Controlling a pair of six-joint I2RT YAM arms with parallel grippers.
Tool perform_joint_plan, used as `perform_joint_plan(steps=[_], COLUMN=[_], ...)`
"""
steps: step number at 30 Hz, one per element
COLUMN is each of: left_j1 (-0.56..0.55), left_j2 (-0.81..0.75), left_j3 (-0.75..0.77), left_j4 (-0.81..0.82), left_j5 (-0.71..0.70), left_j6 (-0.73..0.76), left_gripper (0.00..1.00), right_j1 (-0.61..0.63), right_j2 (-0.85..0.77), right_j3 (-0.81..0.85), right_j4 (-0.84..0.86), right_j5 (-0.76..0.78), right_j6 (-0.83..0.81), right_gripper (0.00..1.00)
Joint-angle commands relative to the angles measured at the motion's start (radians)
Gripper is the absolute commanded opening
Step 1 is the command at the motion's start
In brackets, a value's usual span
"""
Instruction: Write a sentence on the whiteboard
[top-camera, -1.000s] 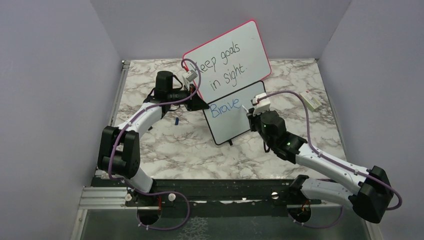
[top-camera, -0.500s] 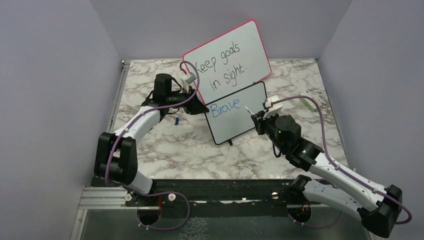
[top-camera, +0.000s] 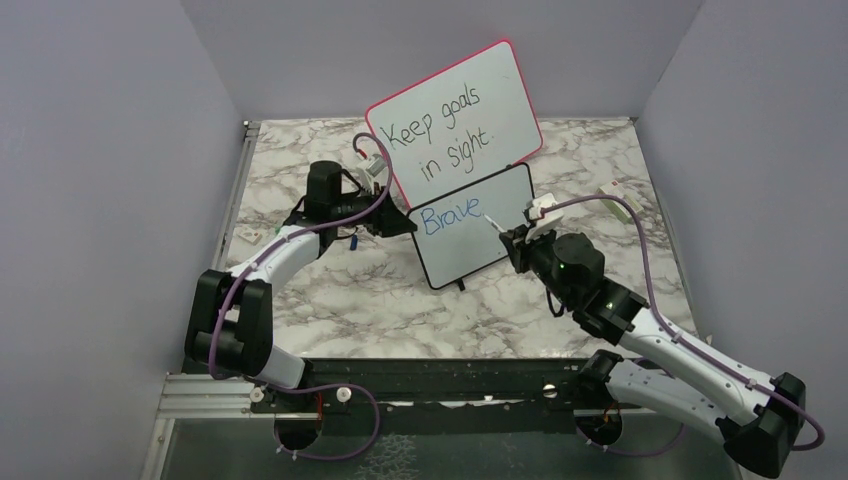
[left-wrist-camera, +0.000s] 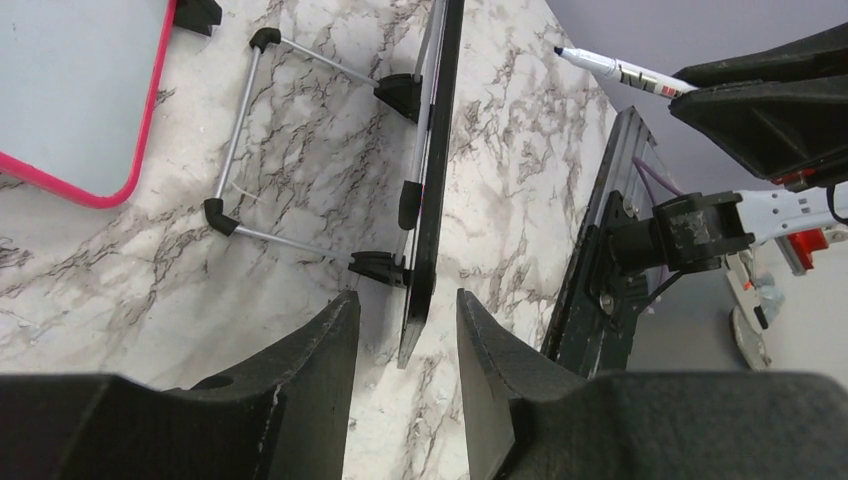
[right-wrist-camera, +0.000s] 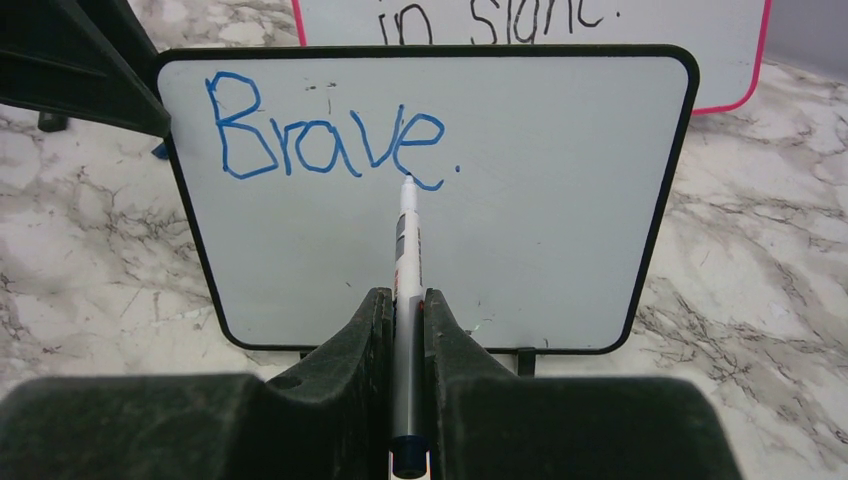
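Progress: only "Brave." of the sentence is down in blue; we judge the rest still to write. The whiteboard stands upright in the middle of the surface, just before the pink-framed board. Right pincer clamps the marker, tip off the board. Left pincer gapes astride the whiteboard's edge. Against 0.5 s ago we note the left arm lower and the marker tip nearer the word.
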Motion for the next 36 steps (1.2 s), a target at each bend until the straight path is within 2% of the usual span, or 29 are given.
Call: perform_joint_plan(steps=[1, 7, 11, 14, 18, 22, 28, 36], left_j1=[-0.017, -0.033, -0.033, -0.033, -0.032, -0.032, -0.032, -0.035], left_j2=[0.002, 0.035, 0.07, 0.075, 0.092, 0.112, 0.107, 0.104], left_j3=[-0.023, -0.012, 0.01, 0.018, 0.074, 0.113, 0.119, 0.101], left_j4=[0.117, 0.131, 0.096, 0.08, -0.024, -0.083, -0.168, -0.156], left_j5=[-0.02, -0.018, -0.001, 0.012, 0.01, 0.022, -0.008, 0.002], left_j6=[-0.063, -0.053, -0.017, 0.008, 0.094, 0.13, 0.215, 0.21], left_gripper=[0.41, 0.37, 0.26, 0.13, 0.0, 0.0, 0.0, 0.0], right_j1=[-0.004, -0.004, -0.003, -0.002, 0.024, 0.065, 0.186, 0.334], right_j2=[0.014, 0.051, 0.076, 0.089, 0.108, 0.128, 0.166, 0.228], right_j3=[-0.012, -0.007, -0.013, -0.014, -0.014, -0.005, 0.03, 0.028], right_j4=[0.073, 0.082, 0.092, 0.102, 0.104, 0.105, 0.081, 0.111], right_j5=[-0.054, -0.076, -0.104, -0.125, -0.115, -0.077, 0.066, 0.281], right_j6=[-0.021, -0.025, -0.017, -0.014, -0.023, -0.025, -0.015, 0.02], right_gripper=[0.01, 0.01, 0.01, 0.01, 0.01, 0.01, 0.01, 0.01])
